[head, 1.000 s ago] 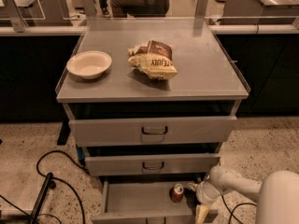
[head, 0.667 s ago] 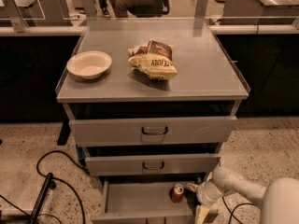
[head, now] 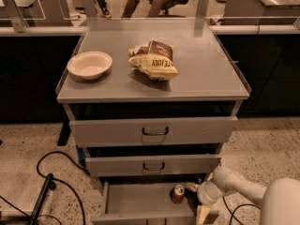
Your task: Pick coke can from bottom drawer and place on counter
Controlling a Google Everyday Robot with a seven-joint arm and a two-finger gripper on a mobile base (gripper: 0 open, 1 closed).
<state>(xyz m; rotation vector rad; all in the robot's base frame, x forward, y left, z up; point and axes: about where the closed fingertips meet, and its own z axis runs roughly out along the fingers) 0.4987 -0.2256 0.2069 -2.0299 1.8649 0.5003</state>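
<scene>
- Reaching low at the right end of the pulled-out bottom drawer (head: pixel 136 201), the hand (head: pixel 196 198) sits just beside the coke can (head: pixel 177 194); apart or together, I cannot tell.
- The can stands upright inside that drawer.
- The surface (head: pixel 206 67) above carries a bowl (head: pixel 90 64) and a chip bag (head: pixel 153 60).

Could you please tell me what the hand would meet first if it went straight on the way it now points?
Most likely the floor of the open bottom drawer, with the coke can standing upright just left of the hand, which points mostly downward. Depth is unclear, so it could pass beside.
</scene>
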